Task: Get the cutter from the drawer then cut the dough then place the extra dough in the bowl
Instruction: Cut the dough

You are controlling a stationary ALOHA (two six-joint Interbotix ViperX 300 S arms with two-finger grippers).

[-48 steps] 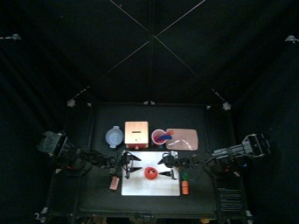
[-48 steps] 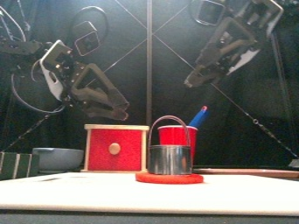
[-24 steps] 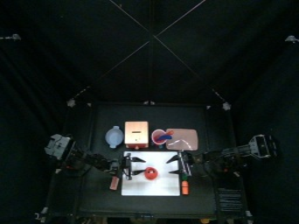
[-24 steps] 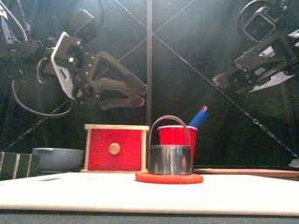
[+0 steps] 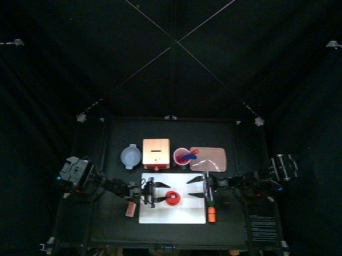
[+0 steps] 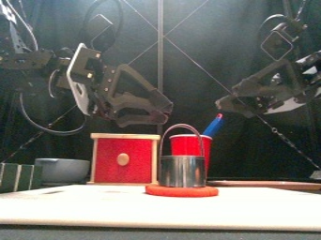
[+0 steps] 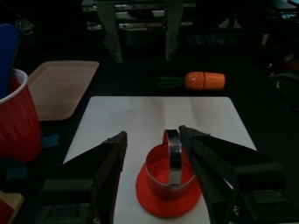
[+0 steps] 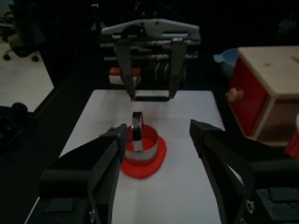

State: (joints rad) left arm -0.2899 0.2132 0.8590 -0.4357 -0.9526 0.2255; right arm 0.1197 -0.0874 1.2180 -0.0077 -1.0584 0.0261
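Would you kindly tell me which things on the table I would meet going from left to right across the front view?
blue-grey bowl → wooden box with its red drawer front → metal cutter standing on the red dough disc

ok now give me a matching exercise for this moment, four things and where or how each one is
Things:
1. cutter
2. bowl
3. red cup
4. left gripper

Places or states:
a. holds a blue knife
b. open, in the air above the white board
c. stands upright on the red dough
d. on the table to the left of the wooden box

Pairs: 1-c, 2-d, 3-a, 4-b
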